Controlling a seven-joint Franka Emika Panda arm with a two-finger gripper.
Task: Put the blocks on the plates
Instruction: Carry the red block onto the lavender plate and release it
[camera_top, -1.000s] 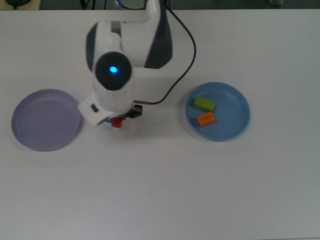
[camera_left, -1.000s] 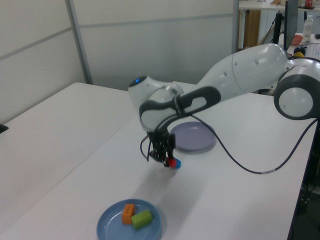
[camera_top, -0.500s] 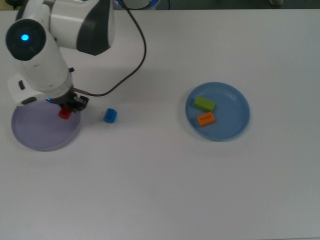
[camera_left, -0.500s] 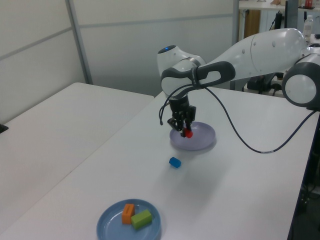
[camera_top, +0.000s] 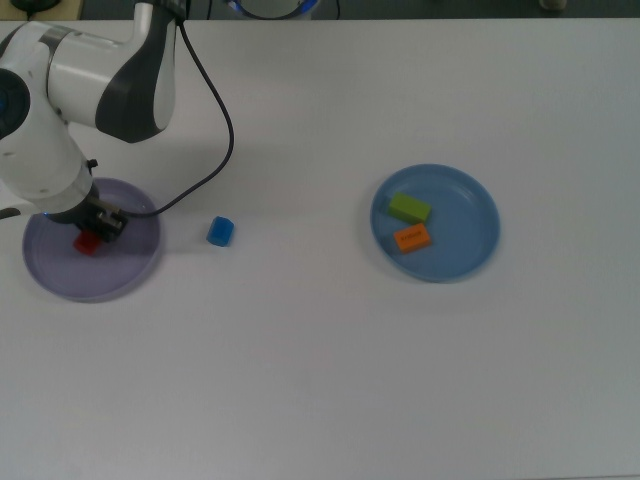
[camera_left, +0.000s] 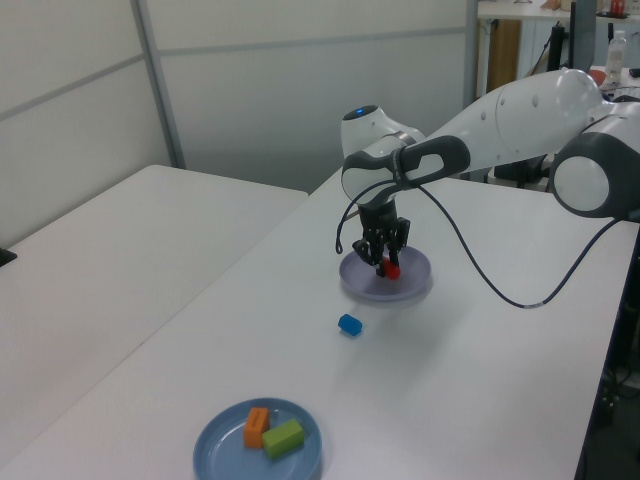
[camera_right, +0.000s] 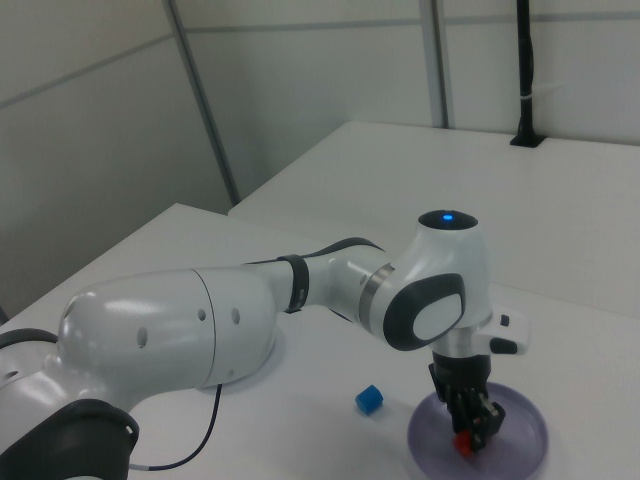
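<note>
Your gripper (camera_left: 388, 262) holds the red block (camera_top: 86, 243) over the lavender plate (camera_top: 125, 272).
Near to far in the left view: the light blue plate (camera_left: 222, 451) carries the orange block (camera_left: 257, 427) and green block (camera_left: 283, 438), side by side; the blue cube (camera_left: 349, 324) lies alone on the white tabletop (camera_left: 200, 330) between the plates; beyond it your fingers (camera_right: 470, 420) are pinched narrow on the red block, low above the lavender plate, whether touching it you cannot tell.

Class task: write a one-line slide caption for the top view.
End effector holds the red block over the purple plate; blue cube waits on the table.
</note>
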